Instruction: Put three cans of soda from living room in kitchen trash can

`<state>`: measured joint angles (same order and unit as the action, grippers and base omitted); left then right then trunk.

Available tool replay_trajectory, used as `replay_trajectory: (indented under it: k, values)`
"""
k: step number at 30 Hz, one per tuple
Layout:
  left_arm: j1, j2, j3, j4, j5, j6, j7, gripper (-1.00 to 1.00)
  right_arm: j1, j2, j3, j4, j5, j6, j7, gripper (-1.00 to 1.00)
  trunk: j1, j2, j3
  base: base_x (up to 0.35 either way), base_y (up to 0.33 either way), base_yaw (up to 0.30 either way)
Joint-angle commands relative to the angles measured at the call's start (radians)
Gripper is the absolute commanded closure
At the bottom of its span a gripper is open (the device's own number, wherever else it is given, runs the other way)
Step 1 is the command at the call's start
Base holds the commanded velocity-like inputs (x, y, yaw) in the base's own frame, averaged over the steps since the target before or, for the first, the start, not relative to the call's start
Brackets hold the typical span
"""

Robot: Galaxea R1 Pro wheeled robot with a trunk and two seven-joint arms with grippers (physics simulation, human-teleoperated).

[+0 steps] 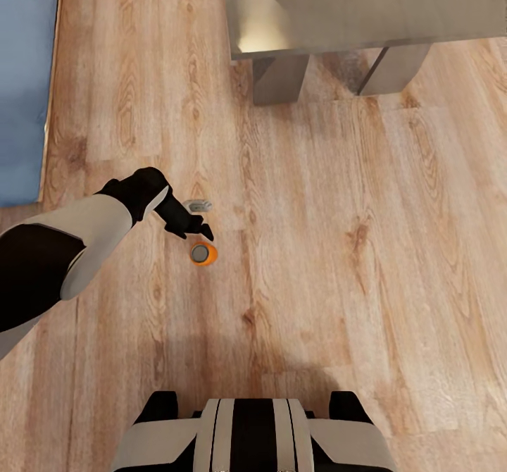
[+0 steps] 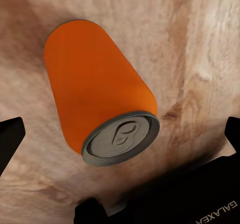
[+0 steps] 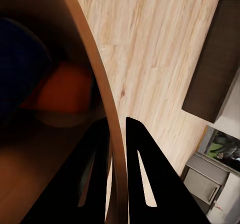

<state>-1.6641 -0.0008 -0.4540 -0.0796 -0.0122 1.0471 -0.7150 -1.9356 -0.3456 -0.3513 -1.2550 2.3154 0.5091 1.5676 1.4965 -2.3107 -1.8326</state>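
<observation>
An orange can (image 1: pixel 203 253) is seen standing upright on the wood floor (image 1: pixel 338 261), grey top up, just beside the tip of the left gripper (image 1: pixel 196 231). In the left wrist view the same can (image 2: pixel 97 103) lies between the two dark fingertips (image 2: pixel 11 139), which are held wide apart and clear of it.

The right gripper (image 3: pixel 117 149) is clamped on the brown wall of the bin (image 3: pixel 107 119) (one finger inside, one outside). Inside the bin a second orange can (image 3: pixel 65 91) and a dark blue can (image 3: pixel 20 68) are made out, blurred.

A table (image 1: pixel 366 7) is noted ahead, a blue sofa (image 1: pixel 24 77) at the left.
</observation>
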Motion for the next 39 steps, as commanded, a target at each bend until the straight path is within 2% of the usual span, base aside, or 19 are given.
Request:
replay_trajectory:
  k: [1, 8, 13, 31, 39]
  values:
    - [0.0, -0.001, 0.0, 0.0, 0.0, 0.0, 0.0, -1.0, 0.0, 0.0, 0.0, -0.001, 0.001, 0.005, 0.003, 1.0, 0.004, -0.007, 0.0, 0.0, 0.0, 0.0]
    - [0.001, -0.004, 0.0, 0.0, 0.0, 0.0, 0.0, -1.0, 0.001, -0.003, 0.0, -0.002, 0.001, 0.005, 0.003, 1.0, 0.031, -0.056, 0.0, 0.0, 0.0, 0.0]
    - [0.001, -0.004, 0.0, 0.0, 0.001, 0.0, 0.0, -1.0, 0.001, -0.013, -0.001, -0.003, 0.001, 0.005, 0.003, 1.0, 0.031, -0.056, 0.0, 0.0, 0.0, 0.0]
    - [0.001, -0.003, 0.0, 0.0, 0.001, 0.0, 0.002, -1.0, 0.003, -0.016, -0.001, -0.001, 0.002, 0.005, 0.003, 1.0, 0.031, -0.056, 0.0, -0.005, 0.0, 0.0]
    - [0.001, -0.004, 0.0, 0.0, 0.001, 0.0, 0.004, -1.0, 0.003, -0.023, -0.013, -0.001, 0.001, 0.005, 0.003, 1.0, 0.031, -0.056, 0.0, -0.237, 0.0, 0.0]
